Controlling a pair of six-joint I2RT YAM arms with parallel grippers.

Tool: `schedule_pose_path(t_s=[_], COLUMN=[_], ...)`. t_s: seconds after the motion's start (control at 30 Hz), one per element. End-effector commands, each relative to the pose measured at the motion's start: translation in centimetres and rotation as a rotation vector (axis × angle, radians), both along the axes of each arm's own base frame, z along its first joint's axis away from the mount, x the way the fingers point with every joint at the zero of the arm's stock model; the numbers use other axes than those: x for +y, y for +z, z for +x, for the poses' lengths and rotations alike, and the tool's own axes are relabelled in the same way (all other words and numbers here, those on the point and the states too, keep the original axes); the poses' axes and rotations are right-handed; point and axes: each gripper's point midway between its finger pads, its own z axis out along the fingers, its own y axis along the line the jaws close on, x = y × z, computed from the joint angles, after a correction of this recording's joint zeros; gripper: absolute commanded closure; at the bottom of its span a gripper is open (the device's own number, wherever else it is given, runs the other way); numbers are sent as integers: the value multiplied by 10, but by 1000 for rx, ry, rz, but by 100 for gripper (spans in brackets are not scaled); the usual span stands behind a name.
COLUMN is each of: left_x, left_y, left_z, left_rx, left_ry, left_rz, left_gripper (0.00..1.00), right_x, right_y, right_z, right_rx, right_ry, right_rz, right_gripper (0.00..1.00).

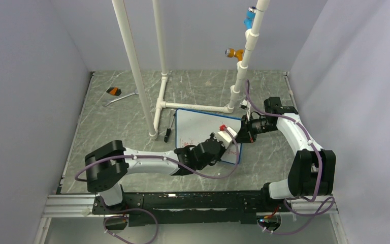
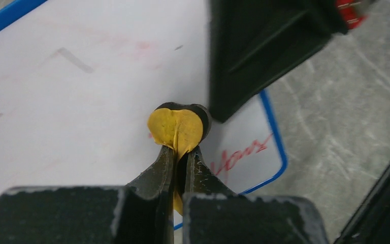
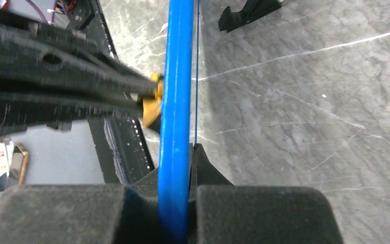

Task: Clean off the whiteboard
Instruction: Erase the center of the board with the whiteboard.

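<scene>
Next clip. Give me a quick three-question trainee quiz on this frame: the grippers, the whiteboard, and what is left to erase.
1. True or false: the right gripper is shut on the whiteboard's blue frame.
2. The left gripper holds: A) a spray bottle, B) a small yellow pad, C) nothing.
3. What colour is the writing left near the board's corner?
Key: 1 true; 2 B; 3 red.
</scene>
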Motion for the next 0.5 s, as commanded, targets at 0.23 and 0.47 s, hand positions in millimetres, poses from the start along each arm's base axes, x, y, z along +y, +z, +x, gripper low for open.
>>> schedule_pose_path(t_s=[0.23, 0.47], left_x=[28, 52], left_y=[2, -1], left_z=[35, 43], left_rx=[14, 44], left_ry=[144, 175], left_rz=[-28, -48], left_gripper=[100, 100], right_x=[12, 12], right_y=[18, 17], right_z=[-13, -13], right_rx=[24, 29], right_ry=[35, 35], right_rz=[80, 81], right_gripper=[100, 100])
